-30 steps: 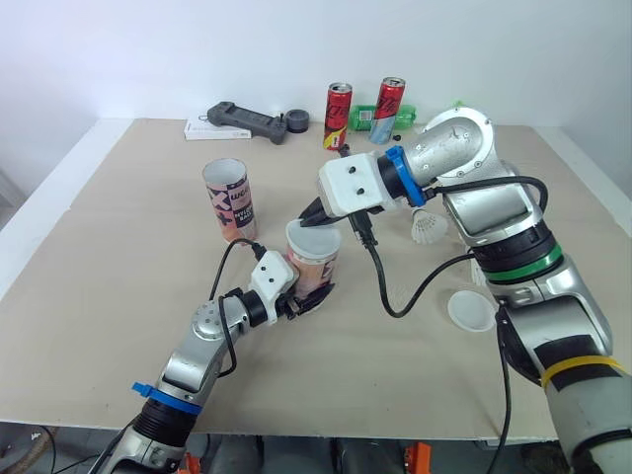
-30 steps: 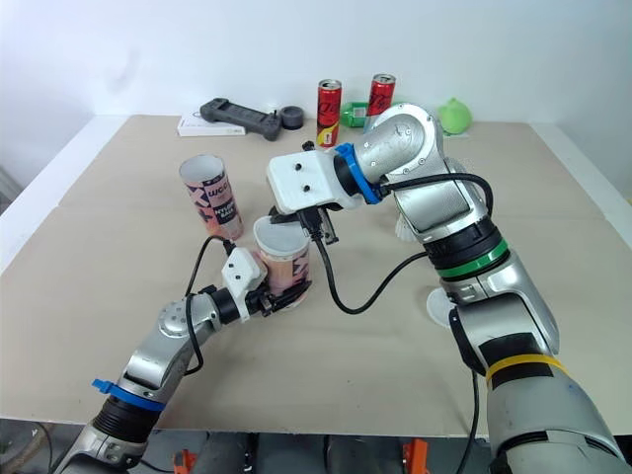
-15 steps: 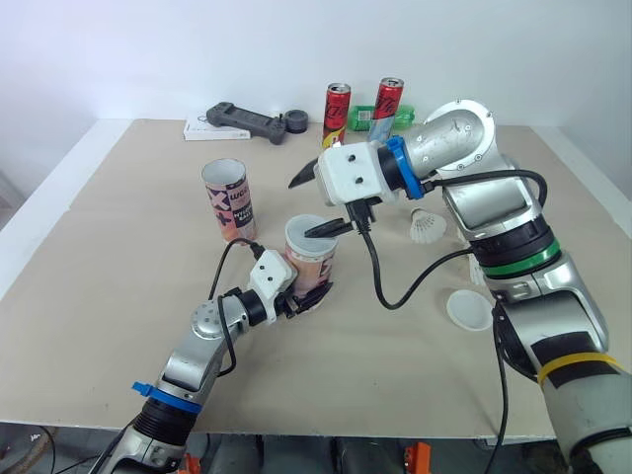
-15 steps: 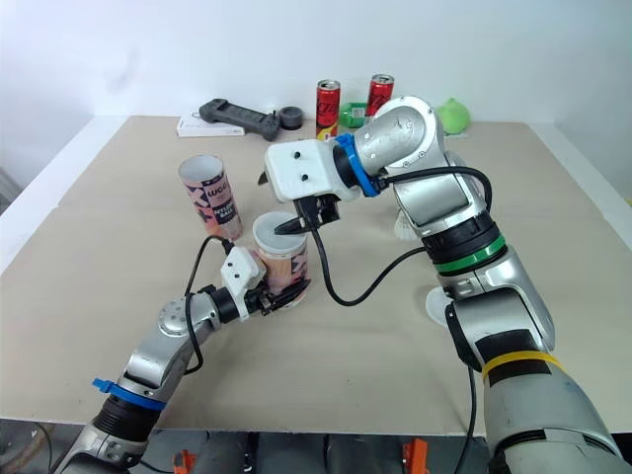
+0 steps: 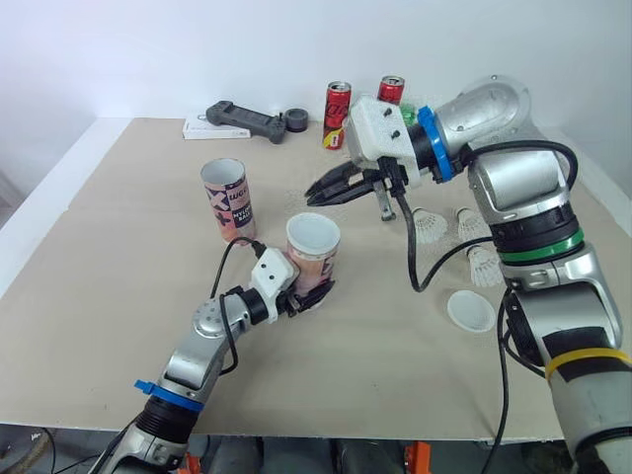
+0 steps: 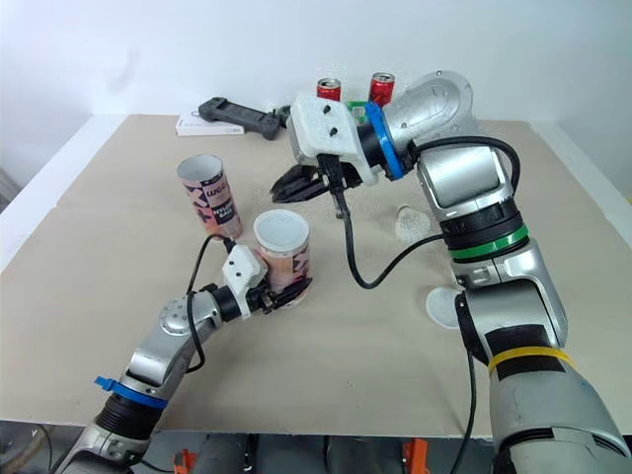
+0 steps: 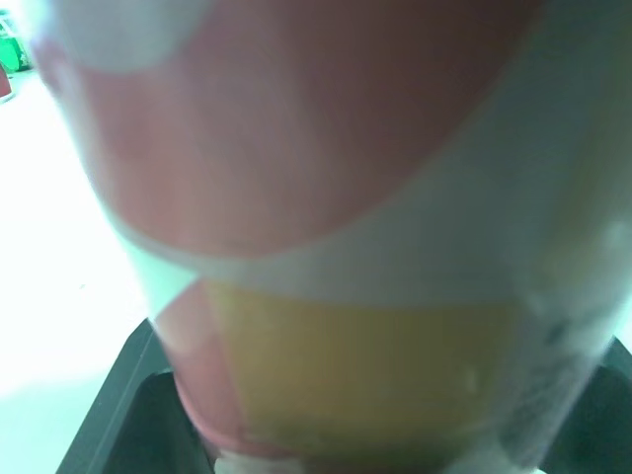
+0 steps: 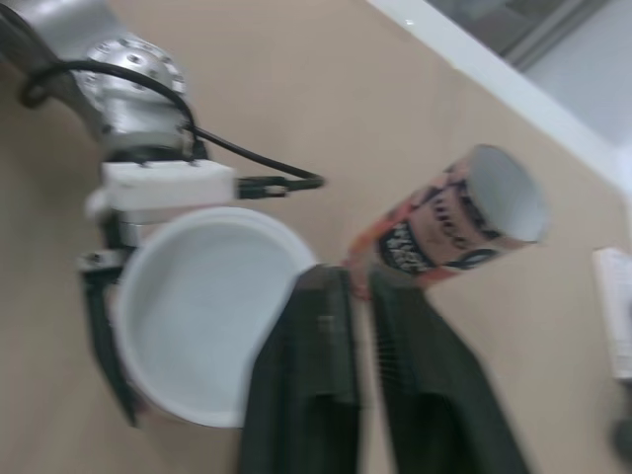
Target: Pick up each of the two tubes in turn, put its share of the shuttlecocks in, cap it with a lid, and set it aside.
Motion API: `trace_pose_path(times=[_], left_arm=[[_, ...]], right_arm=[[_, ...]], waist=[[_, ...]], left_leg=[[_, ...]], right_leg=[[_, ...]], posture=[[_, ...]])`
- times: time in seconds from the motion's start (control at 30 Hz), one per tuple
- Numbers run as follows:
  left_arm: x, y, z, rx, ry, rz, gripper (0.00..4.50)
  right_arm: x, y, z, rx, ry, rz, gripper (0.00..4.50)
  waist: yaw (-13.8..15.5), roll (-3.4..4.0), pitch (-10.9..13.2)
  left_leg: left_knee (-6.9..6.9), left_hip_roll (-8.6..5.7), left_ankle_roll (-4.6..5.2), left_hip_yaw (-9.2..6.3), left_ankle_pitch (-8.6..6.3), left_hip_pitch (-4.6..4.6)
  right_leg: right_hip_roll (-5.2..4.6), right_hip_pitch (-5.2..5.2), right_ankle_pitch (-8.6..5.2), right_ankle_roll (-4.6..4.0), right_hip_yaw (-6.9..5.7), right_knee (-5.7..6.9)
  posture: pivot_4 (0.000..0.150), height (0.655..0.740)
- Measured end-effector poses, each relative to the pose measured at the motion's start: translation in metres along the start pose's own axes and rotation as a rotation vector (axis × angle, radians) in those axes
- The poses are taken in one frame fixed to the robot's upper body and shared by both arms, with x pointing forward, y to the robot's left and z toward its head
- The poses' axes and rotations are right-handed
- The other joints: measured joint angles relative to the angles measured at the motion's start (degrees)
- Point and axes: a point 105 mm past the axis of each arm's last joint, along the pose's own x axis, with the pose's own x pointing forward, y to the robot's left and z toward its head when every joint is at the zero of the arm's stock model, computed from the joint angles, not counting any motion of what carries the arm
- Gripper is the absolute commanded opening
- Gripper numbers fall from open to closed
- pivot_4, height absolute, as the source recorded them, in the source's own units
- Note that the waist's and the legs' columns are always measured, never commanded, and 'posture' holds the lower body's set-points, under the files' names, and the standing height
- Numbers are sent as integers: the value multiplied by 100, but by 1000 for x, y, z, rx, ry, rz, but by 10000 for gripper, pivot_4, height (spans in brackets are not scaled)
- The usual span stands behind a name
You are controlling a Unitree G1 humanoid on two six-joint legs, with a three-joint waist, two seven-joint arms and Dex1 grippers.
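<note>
- We find the left gripper clamped on the foot of the capped tube. The tube stands upright on the table with a white lid seated on its mouth.
- The right gripper hangs above and behind that tube, clear of the lid, fingers drawn almost together and empty.
- We note the second tube, open-mouthed, near the capped one on its left, apart from both grippers.
- Three shuttlecocks and a spare lid lie to the right.
</note>
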Motion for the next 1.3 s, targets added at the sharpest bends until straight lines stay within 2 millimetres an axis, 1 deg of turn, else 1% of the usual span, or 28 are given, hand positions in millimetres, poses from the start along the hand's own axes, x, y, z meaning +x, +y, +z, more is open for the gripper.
trace_pose_path(times=[0.03,0.1,0.2,0.4,0.57,0.63,0.77,1.3], left_arm=[[0,0,0,-1,0,0,30347],[0,0,0,-1,-1,1,30347],[0,0,-1,-2,1,1,30347],[0,1,-2,-6,6,2,30347],[0,1,-7,-13,20,4,30347],[0,1,-9,-15,27,5,30347],[0,0,-11,-15,37,6,30347],[0,-3,-15,-25,46,7,30347]], right_arm=[[6,6,-7,29,1,22,600],[15,13,-15,62,-2,44,600],[18,15,-14,33,12,46,600],[21,19,-18,-16,41,40,600],[24,25,-25,-48,91,46,600],[25,26,-26,-58,110,51,600],[26,28,-30,-52,123,54,600],[28,32,-33,-29,146,78,600]], waist=[[-1,0,0],[-2,2,3],[-3,0,0],[-8,-3,-7],[-8,-29,-94],[-8,-40,-122],[-7,-57,-152],[0,-68,-249]], left_leg=[[0,0,0,1,0,0],[0,0,0,2,0,-1],[0,1,0,-1,0,4],[0,1,-3,0,-2,29],[-5,1,-16,-1,-12,39],[-7,2,-21,0,-18,58],[-22,1,-37,9,-29,86],[-40,-4,-41,24,-46,97]], right_leg=[[0,-1,0,1,1,0],[0,-3,1,3,1,1],[1,1,4,16,-2,0],[0,2,-13,-7,-1,0],[0,10,-27,-13,-2,0],[-2,24,-35,-17,-2,-1],[-14,43,-45,-24,-2,-2],[-35,51,-58,-31,-5,-29]], posture=[[1500,7400],[1500,7400],[1500,7400],[1500,7400],[1500,7400],[1500,7400],[1500,7400],[1500,7400]])
